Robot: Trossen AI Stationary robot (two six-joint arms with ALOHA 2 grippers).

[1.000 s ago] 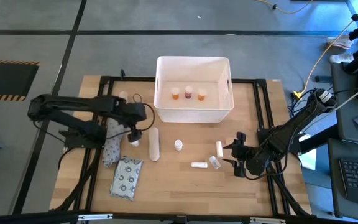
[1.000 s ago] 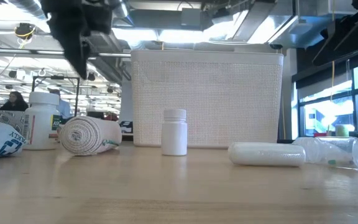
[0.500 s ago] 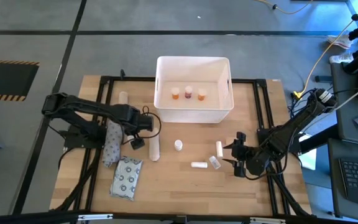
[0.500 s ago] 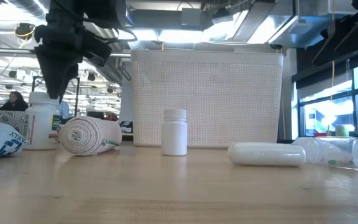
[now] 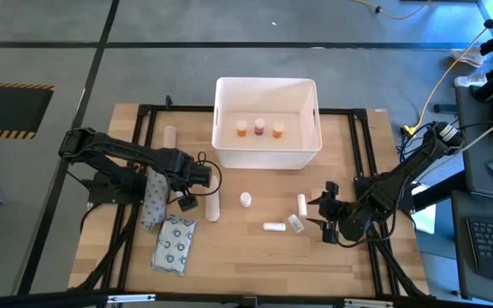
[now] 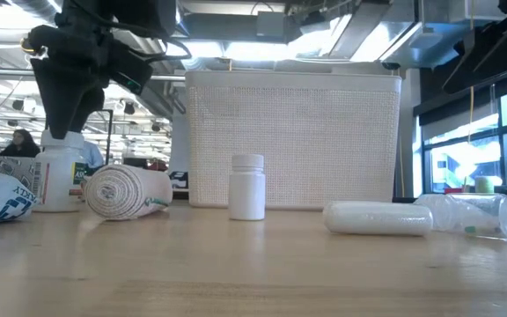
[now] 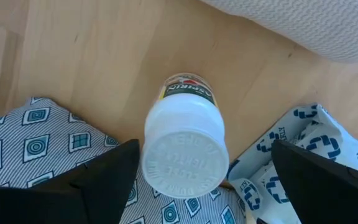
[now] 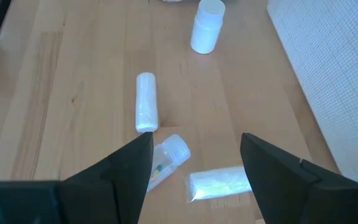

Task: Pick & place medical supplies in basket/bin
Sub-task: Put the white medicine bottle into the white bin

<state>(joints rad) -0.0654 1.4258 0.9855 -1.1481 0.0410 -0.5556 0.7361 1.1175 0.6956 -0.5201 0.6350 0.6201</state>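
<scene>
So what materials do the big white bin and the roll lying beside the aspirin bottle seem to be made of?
The bin looks like matte white plastic; its wall shows a fine moulded grid texture. The roll seems to be woven elastic bandage cloth: off-white, crinkled, wound in visible spiral layers. The aspirin bottle looks like smooth white plastic with a ribbed cap.

**Wooden table, supplies spread out**

Pale wood table (image 5: 255,248) carrying white tub (image 5: 267,147) at rear centre. In front: bandage roll (image 5: 213,198), small white bottle (image 5: 246,200), tubes (image 5: 274,227). Toward left: ring-patterned packet (image 5: 175,245), aspirin bottle (image 7: 186,148), upright.
</scene>
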